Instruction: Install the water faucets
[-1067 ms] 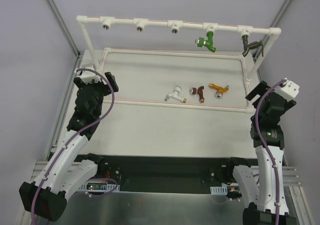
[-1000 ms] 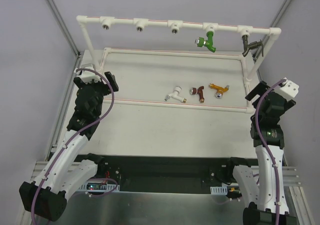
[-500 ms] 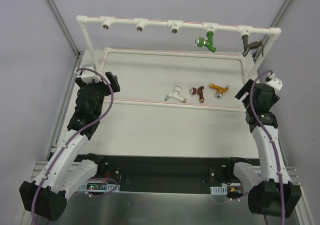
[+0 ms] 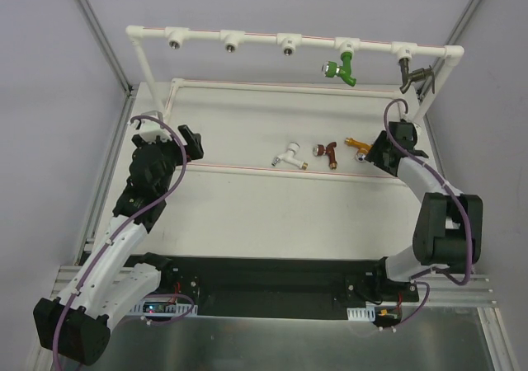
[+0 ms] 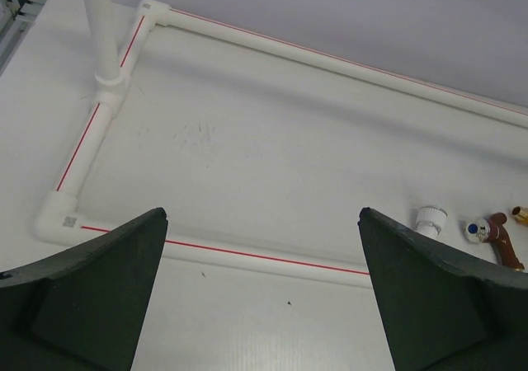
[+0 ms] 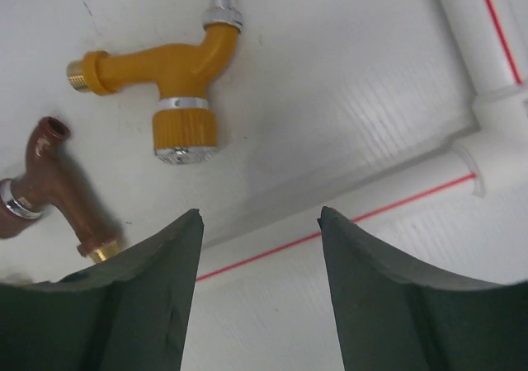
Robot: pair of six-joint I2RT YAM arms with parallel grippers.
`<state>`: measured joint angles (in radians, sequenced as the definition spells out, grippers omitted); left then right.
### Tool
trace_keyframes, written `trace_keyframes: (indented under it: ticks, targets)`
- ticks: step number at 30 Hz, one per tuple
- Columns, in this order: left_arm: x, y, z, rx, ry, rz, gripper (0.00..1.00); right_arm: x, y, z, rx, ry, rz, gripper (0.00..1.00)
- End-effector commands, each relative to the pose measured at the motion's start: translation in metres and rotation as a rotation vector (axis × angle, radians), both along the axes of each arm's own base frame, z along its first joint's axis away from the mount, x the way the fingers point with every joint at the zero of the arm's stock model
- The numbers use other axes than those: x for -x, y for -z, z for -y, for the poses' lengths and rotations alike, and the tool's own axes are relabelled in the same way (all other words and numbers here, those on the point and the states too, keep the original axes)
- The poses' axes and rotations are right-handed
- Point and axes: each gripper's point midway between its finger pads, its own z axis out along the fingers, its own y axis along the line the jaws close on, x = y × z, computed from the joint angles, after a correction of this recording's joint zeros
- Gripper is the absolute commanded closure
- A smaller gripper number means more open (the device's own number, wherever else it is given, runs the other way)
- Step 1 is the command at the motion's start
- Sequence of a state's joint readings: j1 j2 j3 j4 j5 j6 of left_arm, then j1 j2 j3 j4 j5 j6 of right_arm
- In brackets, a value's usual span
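Three water faucets lie loose on the table inside the pipe frame: a white one (image 4: 289, 156), a dark red one (image 4: 326, 152) and an orange-gold one (image 4: 360, 147). A green faucet (image 4: 340, 68) and a grey faucet (image 4: 410, 76) hang from the top rail. My right gripper (image 4: 375, 152) hovers just right of the orange-gold faucet (image 6: 169, 74); in its wrist view it (image 6: 260, 214) is open, nothing between the fingers, and the dark red faucet (image 6: 49, 181) lies at the left. My left gripper (image 4: 194, 140) (image 5: 261, 214) is wide open and empty over the table's left part.
The white pipe frame's top rail (image 4: 247, 39) carries three empty tee sockets at the left. Its base pipe with a red line (image 5: 247, 255) runs across below the left gripper, and a corner joint (image 6: 495, 140) lies right of the right gripper. Grey walls close in both sides.
My right arm has swung in from the table's right edge to the orange-gold faucet, and its jaws have narrowed. The left gripper has shifted slightly right. The faucets have not moved.
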<state>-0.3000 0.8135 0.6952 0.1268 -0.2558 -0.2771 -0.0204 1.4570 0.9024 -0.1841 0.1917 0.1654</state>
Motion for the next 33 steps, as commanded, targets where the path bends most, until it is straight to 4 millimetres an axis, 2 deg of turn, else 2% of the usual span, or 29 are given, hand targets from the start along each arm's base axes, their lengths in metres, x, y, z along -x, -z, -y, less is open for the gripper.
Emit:
trace_keyframes:
  ticks: [1, 2, 3, 9, 15, 19, 22, 24, 25, 27, 28, 29, 31, 32, 33]
  targets:
    - [0.002, 0.0, 0.009, 0.054, 0.035, 0.0, 0.01, -0.05, -0.014, -0.023, -0.095, -0.046, 0.09, 0.4]
    - [0.002, 0.002, 0.01, 0.063, 0.038, -0.005, 0.01, -0.058, -0.018, -0.025, -0.101, -0.052, 0.1, 0.4]
    - [0.003, 0.005, 0.01, 0.066, 0.039, -0.013, 0.01, -0.062, -0.009, -0.029, -0.12, -0.058, 0.082, 0.41]
    - [0.005, 0.011, 0.011, 0.084, 0.041, -0.028, 0.01, -0.084, 0.009, -0.036, -0.168, -0.054, 0.056, 0.41]
    - [0.007, 0.013, 0.015, 0.095, 0.057, -0.042, 0.01, -0.093, 0.032, -0.034, -0.172, -0.026, 0.009, 0.41]
    - [0.007, 0.017, 0.018, 0.102, 0.07, -0.056, 0.01, -0.093, 0.039, -0.038, -0.192, -0.027, -0.014, 0.42]
    - [0.007, 0.018, 0.025, 0.116, 0.101, -0.066, 0.01, -0.09, 0.042, -0.039, -0.197, -0.029, -0.026, 0.47]
    - [0.006, 0.019, 0.033, 0.13, 0.14, -0.081, 0.01, -0.087, 0.041, -0.041, -0.206, -0.037, -0.029, 0.55]
    - [0.005, 0.022, 0.036, 0.131, 0.152, -0.093, 0.01, -0.087, 0.039, -0.043, -0.213, -0.043, -0.026, 0.63]
    - [0.005, 0.022, 0.045, 0.158, 0.193, -0.107, 0.01, -0.081, 0.033, -0.051, -0.253, -0.066, -0.014, 0.71]
    - [0.004, 0.026, 0.049, 0.165, 0.208, -0.127, 0.01, -0.079, 0.03, -0.052, -0.262, -0.066, -0.006, 0.79]
    - [0.002, 0.024, 0.053, 0.186, 0.216, -0.134, 0.01, -0.079, 0.016, -0.054, -0.272, -0.072, 0.038, 0.83]
    - [0.002, 0.029, 0.065, 0.211, 0.268, -0.167, 0.01, -0.07, 0.011, -0.056, -0.294, -0.06, 0.053, 0.89]
    - [0.001, 0.026, 0.07, 0.229, 0.282, -0.171, 0.01, -0.071, -0.008, -0.06, -0.314, -0.071, 0.107, 0.9]
    - [0.002, 0.026, 0.077, 0.242, 0.312, -0.182, 0.01, -0.063, -0.006, -0.063, -0.337, -0.065, 0.108, 0.91]
